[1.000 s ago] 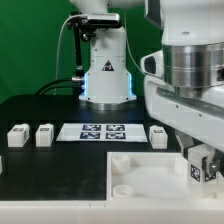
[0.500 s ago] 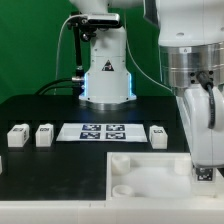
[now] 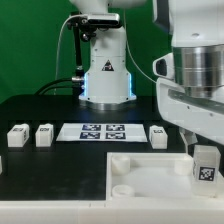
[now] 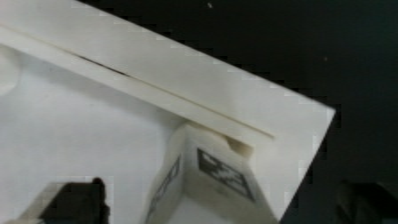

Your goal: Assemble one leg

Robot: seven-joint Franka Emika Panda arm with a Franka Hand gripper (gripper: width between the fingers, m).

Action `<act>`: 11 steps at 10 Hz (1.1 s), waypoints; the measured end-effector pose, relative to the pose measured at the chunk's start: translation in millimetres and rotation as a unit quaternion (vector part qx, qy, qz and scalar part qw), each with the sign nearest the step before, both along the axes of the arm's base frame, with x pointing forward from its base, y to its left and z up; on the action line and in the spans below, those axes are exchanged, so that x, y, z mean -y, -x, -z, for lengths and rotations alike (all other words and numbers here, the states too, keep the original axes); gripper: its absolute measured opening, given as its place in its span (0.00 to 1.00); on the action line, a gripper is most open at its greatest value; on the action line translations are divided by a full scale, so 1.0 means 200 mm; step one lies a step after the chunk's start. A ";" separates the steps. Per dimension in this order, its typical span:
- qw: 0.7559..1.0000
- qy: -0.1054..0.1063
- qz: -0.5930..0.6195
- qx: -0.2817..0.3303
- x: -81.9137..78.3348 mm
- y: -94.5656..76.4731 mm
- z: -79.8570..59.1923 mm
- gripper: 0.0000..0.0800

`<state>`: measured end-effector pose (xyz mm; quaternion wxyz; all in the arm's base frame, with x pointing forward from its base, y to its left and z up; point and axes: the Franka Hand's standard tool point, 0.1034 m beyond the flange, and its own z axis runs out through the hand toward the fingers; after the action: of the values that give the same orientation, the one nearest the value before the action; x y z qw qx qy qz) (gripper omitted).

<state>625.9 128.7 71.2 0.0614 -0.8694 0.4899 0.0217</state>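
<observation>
One leg (image 3: 206, 166), a small white block with a black-and-white tag, stands upright at the near corner of the large white tray-like part (image 3: 140, 178), on the exterior view's right. My gripper (image 3: 204, 152) hangs right over it. In the wrist view the leg (image 4: 217, 170) stands between the two dark fingers (image 4: 71, 205), and a strip of white shows between that finger and the leg. The gripper (image 4: 217, 212) looks open around the leg. Three more legs lie on the black table: two on the exterior view's left (image 3: 17, 135) (image 3: 44, 134) and one (image 3: 158, 134) beside the marker board.
The marker board (image 3: 102, 131) lies flat in the middle of the table. The robot's base (image 3: 105, 70) stands behind it. The tray-like part's raised rim (image 4: 160, 95) runs close to the leg.
The wrist has turned about the leg over the last second. The leg has stayed at the tray-like part's corner, and its tag now faces the exterior camera.
</observation>
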 end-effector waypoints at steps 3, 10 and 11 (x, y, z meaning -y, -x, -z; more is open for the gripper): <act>0.991 0.005 -0.130 0.016 0.01 0.00 0.00 0.81; 0.913 0.024 -0.406 0.039 0.06 -0.01 -0.01 0.71; 0.915 0.024 -0.402 0.038 0.06 -0.01 -0.01 0.48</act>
<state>628.4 117.4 73.2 0.0451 -0.9943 0.0968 -0.0006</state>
